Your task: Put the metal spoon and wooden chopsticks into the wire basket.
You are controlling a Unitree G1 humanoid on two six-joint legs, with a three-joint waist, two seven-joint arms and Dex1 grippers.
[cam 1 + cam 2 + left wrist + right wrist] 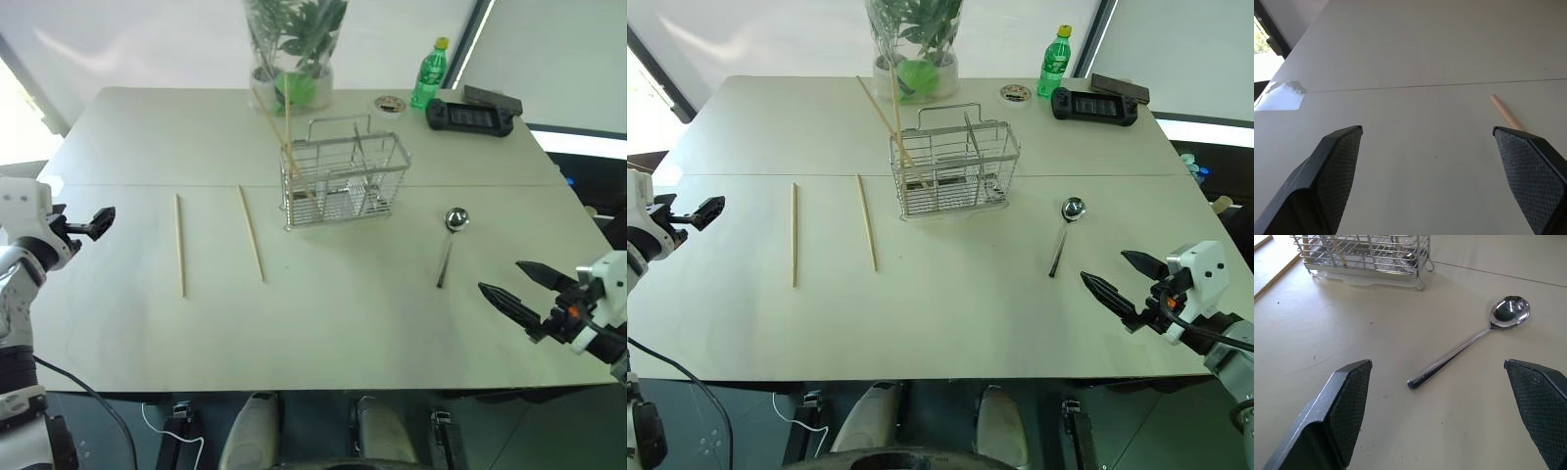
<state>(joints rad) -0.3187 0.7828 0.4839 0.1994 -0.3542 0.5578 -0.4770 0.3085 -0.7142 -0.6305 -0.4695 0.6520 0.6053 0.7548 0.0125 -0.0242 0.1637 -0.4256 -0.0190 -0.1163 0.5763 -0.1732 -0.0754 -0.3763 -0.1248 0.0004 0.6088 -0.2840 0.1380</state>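
At frame centre, basket (345,182) holding two chopsticks (284,137), two more (179,243) flat at left, spoon (450,241) lying right of it, both grippers (98,221) (517,286) spread wide, empty.

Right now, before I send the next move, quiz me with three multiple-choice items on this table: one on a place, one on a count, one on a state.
1. Where does the metal spoon lie?
A. inside the wire basket
B. on the table, on the right hand's side of the basket
C. beside the green bottle

2. How many wooden chopsticks lie flat on the table?
A. none
B. two
C. four

3. How is the right hand?
A. open, holding nothing
B. shut on the spoon
C. shut on a chopstick

Answers: 1 B, the spoon rests on bare tabletop apart from the basket. 2 B, two sticks lie side by side on the basket's other side. 3 A, its fingers stand wide apart short of the spoon.
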